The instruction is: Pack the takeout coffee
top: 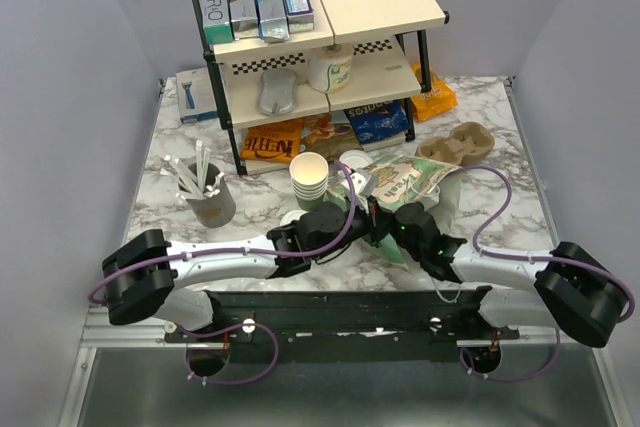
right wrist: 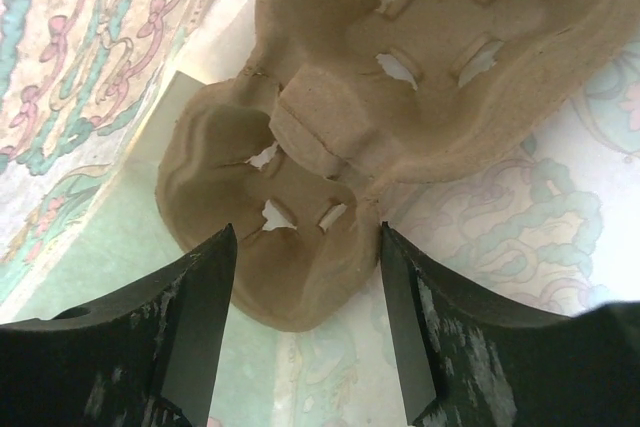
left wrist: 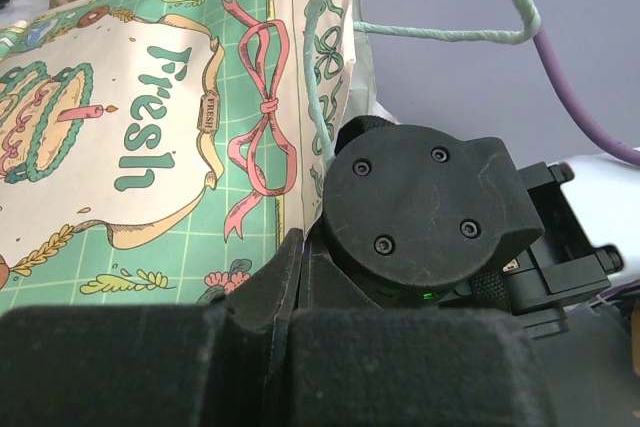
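the coffee [top: 330,69] stands upright with its lid on, on the lower shelf [top: 395,75] of the rack at the back of the desk [top: 160,212]. it is just beside a grey thing [top: 275,92] and well apart from both arms. the left jaws are shut and seem to pinch the edge of the printed bag [left wrist: 130,147], whose pale green handle [left wrist: 440,34] loops above them. the right jaws stand wide open inside the bag. their fingers [right wrist: 195,327] sit either side of the near pocket of a brown carrier [right wrist: 400,77] lying in there, and they grip nothing that i can see. another carrier [top: 460,142] lies on the desk just beyond the bag. a stack of cups [top: 309,179] stands to the bag's left.
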Robot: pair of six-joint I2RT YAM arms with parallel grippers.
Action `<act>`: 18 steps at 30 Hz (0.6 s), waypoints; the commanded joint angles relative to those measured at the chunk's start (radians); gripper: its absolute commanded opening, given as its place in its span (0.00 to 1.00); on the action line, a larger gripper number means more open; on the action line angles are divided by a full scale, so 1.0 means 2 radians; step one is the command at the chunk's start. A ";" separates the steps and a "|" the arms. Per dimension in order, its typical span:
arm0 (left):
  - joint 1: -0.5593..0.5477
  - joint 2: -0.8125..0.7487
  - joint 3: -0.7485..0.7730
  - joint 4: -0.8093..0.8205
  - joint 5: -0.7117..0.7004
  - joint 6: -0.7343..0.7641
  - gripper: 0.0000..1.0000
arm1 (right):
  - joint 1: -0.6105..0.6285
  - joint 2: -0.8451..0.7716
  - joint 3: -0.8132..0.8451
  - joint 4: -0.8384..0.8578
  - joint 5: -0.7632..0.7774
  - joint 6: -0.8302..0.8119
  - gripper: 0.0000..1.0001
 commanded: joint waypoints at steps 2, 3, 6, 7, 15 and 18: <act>-0.023 -0.016 -0.003 0.020 0.062 -0.019 0.00 | 0.002 -0.043 -0.022 0.018 0.010 0.016 0.68; -0.023 -0.021 -0.005 0.016 0.059 -0.018 0.00 | 0.002 -0.055 -0.036 0.019 0.014 0.013 0.68; -0.023 -0.033 -0.014 0.016 0.051 -0.016 0.00 | 0.002 -0.107 -0.062 0.033 0.034 0.012 0.68; -0.023 -0.035 -0.016 0.018 0.050 -0.018 0.00 | 0.002 -0.115 -0.077 0.046 0.038 0.013 0.68; -0.022 -0.032 -0.007 0.033 0.080 -0.018 0.00 | 0.002 -0.048 -0.059 0.107 0.019 -0.015 0.68; -0.022 -0.031 0.000 0.035 0.095 -0.020 0.00 | 0.002 -0.011 -0.052 0.138 0.012 -0.013 0.68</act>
